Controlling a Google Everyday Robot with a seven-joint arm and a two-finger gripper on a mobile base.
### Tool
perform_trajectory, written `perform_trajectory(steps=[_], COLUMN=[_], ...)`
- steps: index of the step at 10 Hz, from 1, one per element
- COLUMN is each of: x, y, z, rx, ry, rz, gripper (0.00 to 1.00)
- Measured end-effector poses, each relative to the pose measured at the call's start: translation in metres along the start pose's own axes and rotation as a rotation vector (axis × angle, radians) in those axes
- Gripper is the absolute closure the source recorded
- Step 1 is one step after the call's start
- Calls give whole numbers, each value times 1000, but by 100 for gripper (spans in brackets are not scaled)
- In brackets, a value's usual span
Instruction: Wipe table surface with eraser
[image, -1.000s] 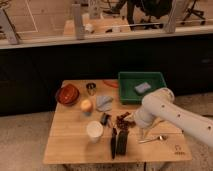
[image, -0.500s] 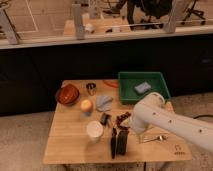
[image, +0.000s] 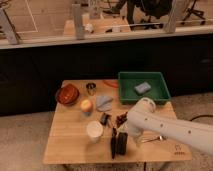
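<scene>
Near the front edge of the surface, right of centre, the eraser lies flat beside a slim black tool; the gripper hangs just above the eraser's far end, fingers spread apart, clasping nothing.

- The gripper, just above the eraser, is mostly hidden behind the white arm.
- The right edge cuts off the arm.
- The small dark reddish thing is too blurred to identify.
</scene>
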Motion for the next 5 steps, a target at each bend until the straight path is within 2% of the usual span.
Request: perform_trajectory(steps=[3,4,5], x=[-7,-8,-10], y=[-3,-2,-3], z=[15,20,24], rx=[-39,-50,-60], ry=[6,10,12], rz=[-35,-38,-42], gripper=[22,28,39])
